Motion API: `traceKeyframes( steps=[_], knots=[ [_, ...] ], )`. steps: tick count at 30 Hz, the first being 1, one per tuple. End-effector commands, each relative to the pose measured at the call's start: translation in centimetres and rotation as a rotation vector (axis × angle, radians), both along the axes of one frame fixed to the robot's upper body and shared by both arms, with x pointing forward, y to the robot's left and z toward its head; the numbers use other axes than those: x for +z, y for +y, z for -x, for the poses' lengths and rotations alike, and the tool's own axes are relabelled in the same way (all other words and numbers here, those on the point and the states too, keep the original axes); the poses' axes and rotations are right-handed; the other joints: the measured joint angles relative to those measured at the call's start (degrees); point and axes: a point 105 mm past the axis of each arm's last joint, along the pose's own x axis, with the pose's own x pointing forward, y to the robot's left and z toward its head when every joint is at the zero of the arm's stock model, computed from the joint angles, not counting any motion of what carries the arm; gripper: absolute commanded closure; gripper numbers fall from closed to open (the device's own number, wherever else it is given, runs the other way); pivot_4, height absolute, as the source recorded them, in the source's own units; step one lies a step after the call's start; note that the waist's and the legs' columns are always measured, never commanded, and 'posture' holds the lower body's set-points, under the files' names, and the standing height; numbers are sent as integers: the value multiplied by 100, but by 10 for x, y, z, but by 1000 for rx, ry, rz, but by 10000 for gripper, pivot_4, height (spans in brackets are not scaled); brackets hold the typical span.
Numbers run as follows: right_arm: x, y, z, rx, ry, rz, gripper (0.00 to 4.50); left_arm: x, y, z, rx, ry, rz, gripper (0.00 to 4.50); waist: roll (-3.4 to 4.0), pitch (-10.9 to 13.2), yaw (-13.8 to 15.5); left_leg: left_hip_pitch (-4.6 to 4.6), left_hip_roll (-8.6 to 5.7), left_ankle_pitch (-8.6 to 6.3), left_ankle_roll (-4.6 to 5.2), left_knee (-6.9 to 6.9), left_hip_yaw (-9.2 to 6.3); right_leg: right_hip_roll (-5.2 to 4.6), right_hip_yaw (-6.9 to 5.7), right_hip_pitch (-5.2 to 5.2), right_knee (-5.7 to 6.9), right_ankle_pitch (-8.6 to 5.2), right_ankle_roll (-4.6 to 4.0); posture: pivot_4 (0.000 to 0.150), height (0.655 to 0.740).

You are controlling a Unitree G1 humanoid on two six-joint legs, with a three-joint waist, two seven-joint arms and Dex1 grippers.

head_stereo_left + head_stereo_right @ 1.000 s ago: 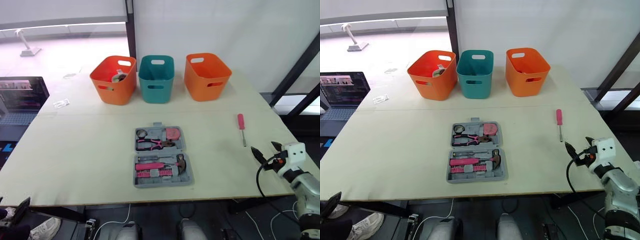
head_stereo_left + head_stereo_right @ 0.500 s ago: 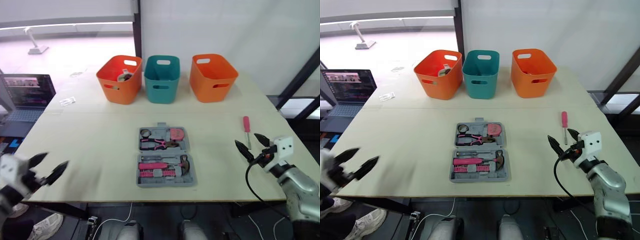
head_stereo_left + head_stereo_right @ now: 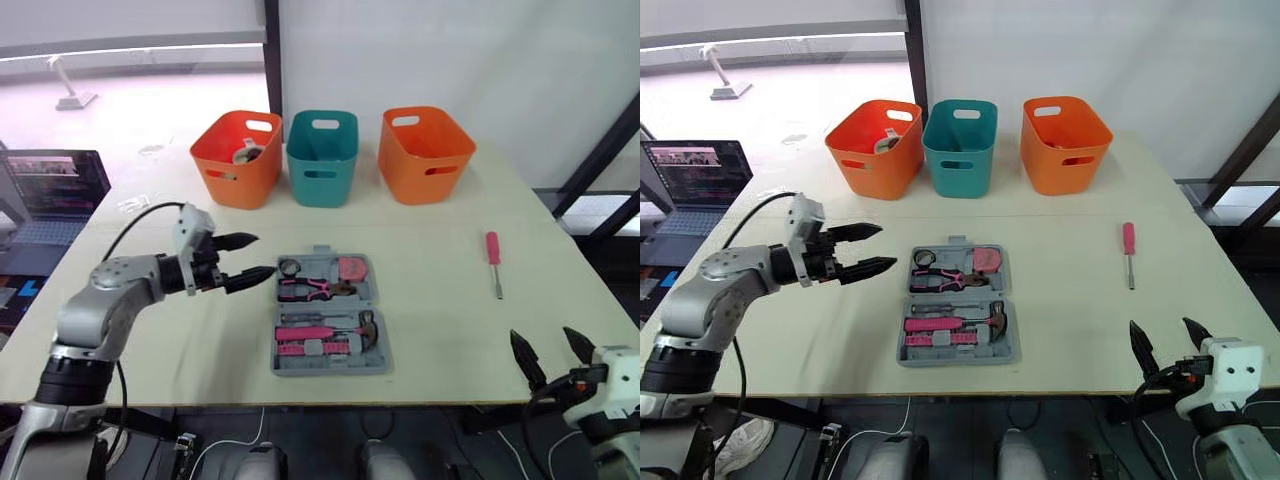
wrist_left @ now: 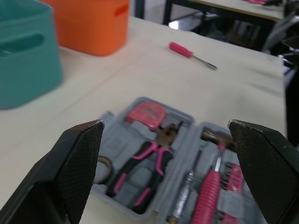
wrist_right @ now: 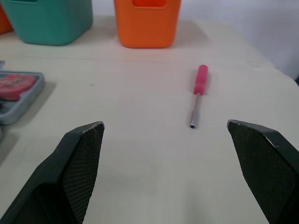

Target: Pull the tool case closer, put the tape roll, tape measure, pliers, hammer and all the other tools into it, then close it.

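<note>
The grey tool case (image 3: pixel 328 312) lies open in the middle of the table. In it are a tape roll (image 3: pixel 290 267), a pink tape measure (image 3: pixel 347 268), pink pliers (image 3: pixel 310 289) and a pink-handled hammer (image 3: pixel 330 328). A pink screwdriver (image 3: pixel 492 258) lies loose on the table to the right of the case. My left gripper (image 3: pixel 262 255) is open, just left of the case's far half, fingertips pointing at it. My right gripper (image 3: pixel 541 335) is open, off the table's front right edge, well short of the screwdriver (image 5: pixel 198 91).
Three baskets stand in a row at the back: orange (image 3: pixel 236 157), teal (image 3: pixel 322 155), orange (image 3: pixel 425 152). The left orange one holds a small object. A laptop (image 3: pixel 50 190) sits beyond the table's left side. A small label (image 3: pixel 132 203) lies at the back left.
My left arm rose from the lower left and reached in beside the case's left edge. My right gripper dropped back from near the screwdriver to the front right edge.
</note>
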Motion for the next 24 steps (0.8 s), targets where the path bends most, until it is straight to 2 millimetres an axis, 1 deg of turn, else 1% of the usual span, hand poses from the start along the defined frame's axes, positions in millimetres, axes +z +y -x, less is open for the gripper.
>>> traceKeyframes(
  steps=[1, 4, 5, 6, 7, 9, 11, 12, 14, 16, 20, 21, 23, 24],
  knots=[
    [5, -1, 1, -18, -13, 9, 451, 7, 0, 2, -18, -20, -1, 0, 2, 1, 1, -4, -1, -1, 1, 1, 0, -3, 0, -9, 17, -11, -2, 1500, 7400],
    [3, -7, -12, -36, 18, -5, 451, 2, 3, 4, -6, -18, -20, 0, -1, 3, -14, -4, -1, -1, 2, 2, 0, -3, 0, -9, 19, -13, -4, 1500, 7400],
    [6, -7, -24, -22, 26, 1, 451, 1, 5, 6, 6, -19, -22, 0, 1, 3, -46, -4, -2, -1, 2, 9, 3, -6, 2, -6, 19, -12, -4, 1500, 7400],
    [9, -11, -41, -23, 43, 15, 451, -1, 8, 9, 26, -20, -22, 0, 3, 5, -65, 1, -4, -1, 2, 18, 15, -10, 12, -5, 20, -12, -4, 1500, 7400],
    [13, -16, -57, -43, 54, 34, 451, -2, 10, 11, 45, -20, -18, 0, -1, 8, -145, 2, -5, -1, 1, 23, 23, -12, 20, -4, 21, -12, -4, 1500, 7400],
    [19, -23, -82, -60, 74, 41, 451, -4, 13, 15, 76, -24, -17, 0, 4, 10, -187, 7, -9, 6, -8, 34, 34, -19, 39, -3, 20, -11, -31, 1500, 7400],
    [28, -21, -109, -25, 85, 70, 451, -7, 17, 22, 111, -25, -19, 0, 2, 9, -187, 14, -11, 9, -10, 37, 34, -16, 36, 8, 21, -9, -32, 1500, 7400],
    [32, -24, -123, -35, 90, 81, 451, -8, 19, 26, 131, -25, -22, 0, 2, 10, -203, 16, -9, 9, -10, 36, 31, -13, 34, 8, 22, -8, -30, 1500, 7400],
    [35, -34, -145, -89, 123, 105, 451, -9, 22, 32, 166, -25, -16, 0, 3, 10, -192, 14, -9, 8, -9, 30, 36, -13, 36, 2, 23, 2, -12, 1500, 7400],
    [39, -39, -171, -121, 153, 112, 451, -11, 26, 40, 203, -25, -22, 0, 5, 11, -179, 7, -8, 8, -9, 30, 25, -11, 27, -4, 32, 8, -1, 1500, 7400],
    [48, -42, -204, -158, 176, 81, 451, -10, 31, 52, 267, -32, -21, 0, 8, 15, -159, -3, -9, 8, -9, 23, 20, -13, 21, -12, 30, 8, 0, 1500, 7400],
    [49, -37, -212, -134, 175, 64, 451, -8, 36, 55, 297, -42, -22, 0, 8, 15, -156, -4, -9, 8, -9, 26, 20, -13, 21, -13, 30, 8, 0, 1500, 7400],
    [47, -33, -222, -118, 177, 66, 451, -2, 46, 61, 358, -60, -17, 0, 8, 16, -181, -4, -10, 8, -9, 28, 24, -14, 24, -12, 27, 8, 0, 1500, 7400],
    [47, -34, -225, -133, 174, 48, 451, 1, 49, 64, 380, -65, -15, 0, 8, 16, -191, -4, -10, 8, -9, 28, 26, -15, 25, -11, 25, 8, 0, 1500, 7400]
  ],
)
